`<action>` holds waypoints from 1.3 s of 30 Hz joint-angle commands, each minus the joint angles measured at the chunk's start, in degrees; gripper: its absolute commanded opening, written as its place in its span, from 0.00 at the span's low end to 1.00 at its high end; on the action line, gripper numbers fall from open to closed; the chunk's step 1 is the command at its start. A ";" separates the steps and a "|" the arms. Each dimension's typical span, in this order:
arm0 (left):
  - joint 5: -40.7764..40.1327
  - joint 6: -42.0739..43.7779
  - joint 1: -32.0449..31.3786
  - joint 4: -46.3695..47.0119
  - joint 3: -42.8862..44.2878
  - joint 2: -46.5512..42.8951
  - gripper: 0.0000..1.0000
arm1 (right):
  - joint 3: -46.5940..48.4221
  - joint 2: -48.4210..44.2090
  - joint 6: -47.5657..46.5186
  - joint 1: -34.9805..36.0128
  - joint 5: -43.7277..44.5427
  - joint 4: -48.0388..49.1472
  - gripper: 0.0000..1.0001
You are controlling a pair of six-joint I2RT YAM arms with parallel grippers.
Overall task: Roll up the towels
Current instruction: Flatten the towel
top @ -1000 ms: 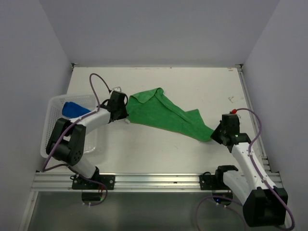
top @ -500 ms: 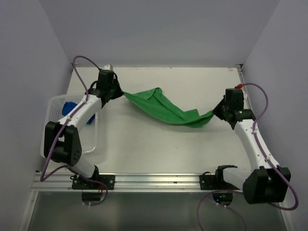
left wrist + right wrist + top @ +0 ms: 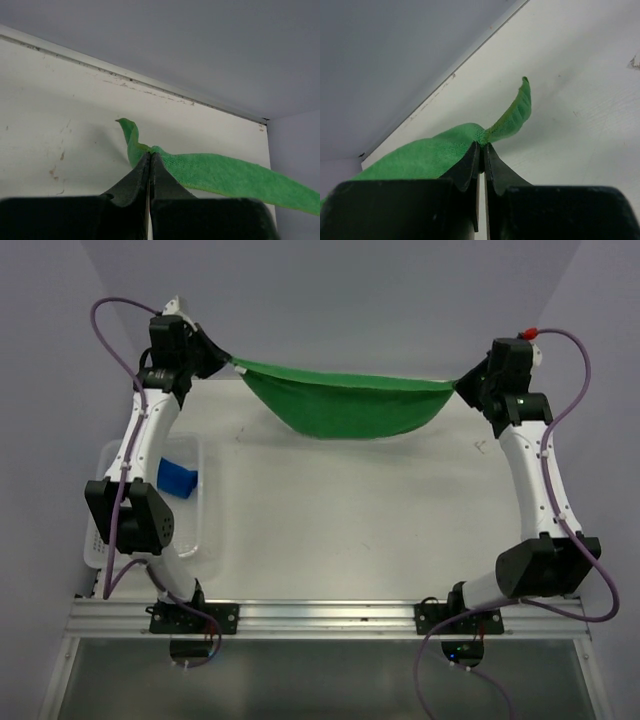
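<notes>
The green towel (image 3: 345,405) hangs stretched in the air above the back of the table, sagging in the middle. My left gripper (image 3: 228,364) is shut on its left corner (image 3: 145,150), raised high at the back left. My right gripper (image 3: 462,386) is shut on its right corner (image 3: 485,137), raised at the back right. A small tip of cloth (image 3: 520,102) sticks out past the right jaws. The blue towel (image 3: 179,479) lies folded in the white basket (image 3: 200,540) on the left.
The white table (image 3: 350,530) lies under the towel. Grey walls (image 3: 340,300) close in the back and both sides. A metal rail (image 3: 330,616) with both arm bases runs along the near edge. A rail (image 3: 520,455) borders the table's right side.
Both grippers have lifted and moved back and apart, pulling the green towel off the table until it hangs taut between them. The blue towel has not moved.
</notes>
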 commanded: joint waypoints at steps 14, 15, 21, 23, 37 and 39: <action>8.06 0.81 0.77 10.46 -53.97 -27.45 0.00 | -39.86 -30.22 1.63 -3.43 -7.11 -2.00 0.00; 8.33 1.35 0.77 10.02 -55.39 -28.34 0.00 | -43.54 -32.00 1.63 -3.43 -7.03 -2.53 0.00; 7.45 4.16 0.77 8.08 -62.61 -32.39 0.00 | -52.27 -43.16 2.25 -3.43 -8.69 -8.15 0.00; 6.84 4.43 0.77 7.82 -62.97 -33.00 0.00 | -52.89 -44.32 2.33 -3.43 -8.26 -8.94 0.00; 4.64 2.59 0.77 8.96 -49.52 -22.99 0.00 | -43.84 -31.67 1.72 -3.52 -3.25 -3.76 0.00; 5.68 2.41 0.77 10.10 -50.13 -21.58 0.00 | -45.15 -32.01 1.72 -3.43 -3.25 -3.76 0.00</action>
